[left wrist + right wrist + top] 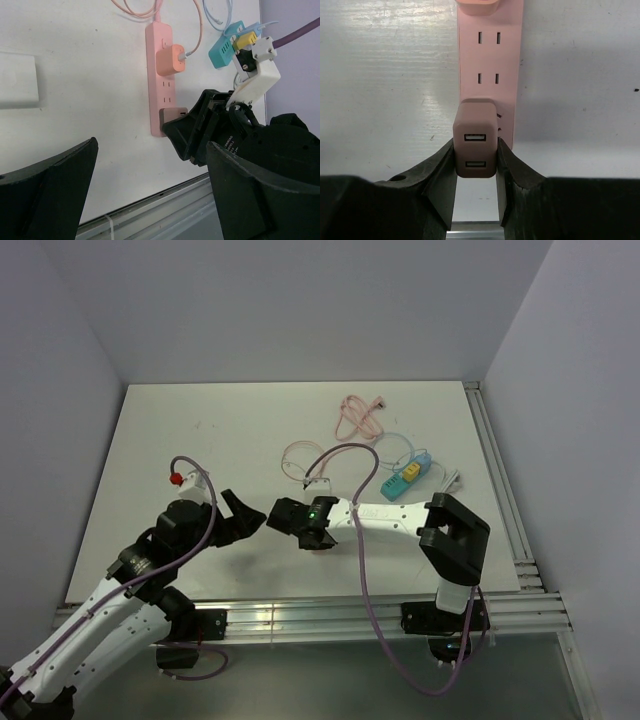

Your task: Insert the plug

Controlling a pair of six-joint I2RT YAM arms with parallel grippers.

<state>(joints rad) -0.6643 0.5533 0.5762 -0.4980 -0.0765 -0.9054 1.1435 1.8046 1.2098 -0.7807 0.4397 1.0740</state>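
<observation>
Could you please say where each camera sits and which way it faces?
Top external: above and behind left arm and right arm, looking down on the table; both show.
Left wrist: faces the pink power strip and right gripper; open fingers of the left gripper at bottom.
Right wrist: faces down the strip; its fingers clamp the brown charger.
Shared: both wrist views show strip and charger.

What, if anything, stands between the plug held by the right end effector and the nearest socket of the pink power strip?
Nothing visible does. The right end effector holds the plug at the end socket of the power strip. The two sockets beyond it are free, and the orange charger sits farther along.
</observation>
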